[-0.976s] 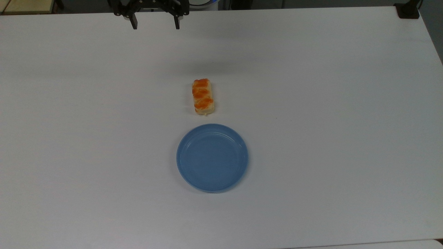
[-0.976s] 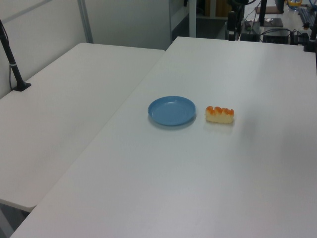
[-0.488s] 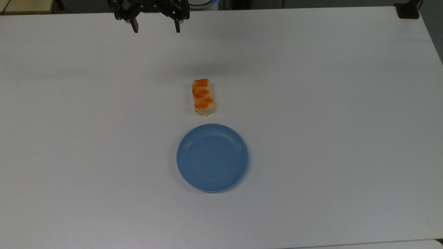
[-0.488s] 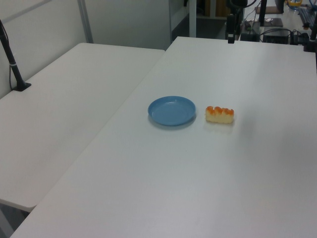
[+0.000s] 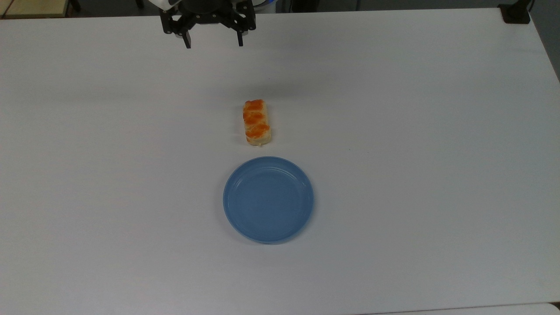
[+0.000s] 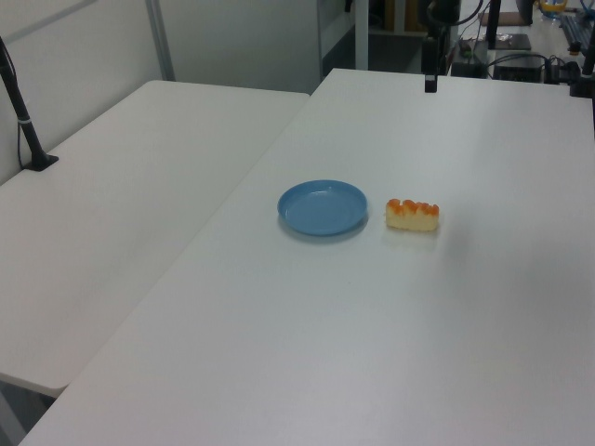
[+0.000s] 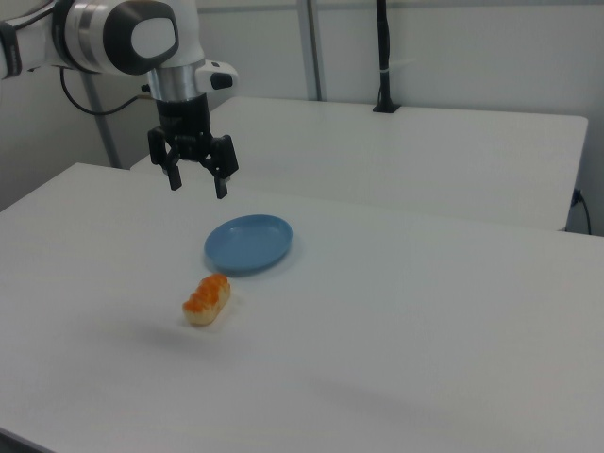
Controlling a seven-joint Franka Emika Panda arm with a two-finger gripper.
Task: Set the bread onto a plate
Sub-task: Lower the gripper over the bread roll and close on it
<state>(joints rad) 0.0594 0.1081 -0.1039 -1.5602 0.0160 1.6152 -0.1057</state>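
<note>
Since a second ago the jaws (image 5: 214, 43) have shifted toward the top view's right and come a little nearer the bread (image 5: 257, 122), while bread and plate (image 5: 268, 199) lie where they were.

Top view: the jaws hang at the far edge of the white counter (image 5: 415, 153), spread wide with nothing between them. The bread lies lengthwise, near to far, at the middle of the counter, its orange top facing up. The blue plate sits just on the near side of it, close but not touching, and holds nothing.

Left view: the plate (image 6: 323, 206) rests near the middle of the counter (image 6: 372, 344), with the bread (image 6: 412, 215) just beside it on the left view's right, a narrow strip of counter between them. One dark finger of the jaws (image 6: 430, 82) hangs over the far end of the counter, well apart from both.

Right view: the arm (image 7: 142, 38) reaches in from the right view's left, and the jaws (image 7: 197, 183) point down, wide apart and holding nothing, hanging high above the counter (image 7: 425, 321). The bread (image 7: 207, 298) lies nearer than the plate (image 7: 248, 242), just beside its rim.
</note>
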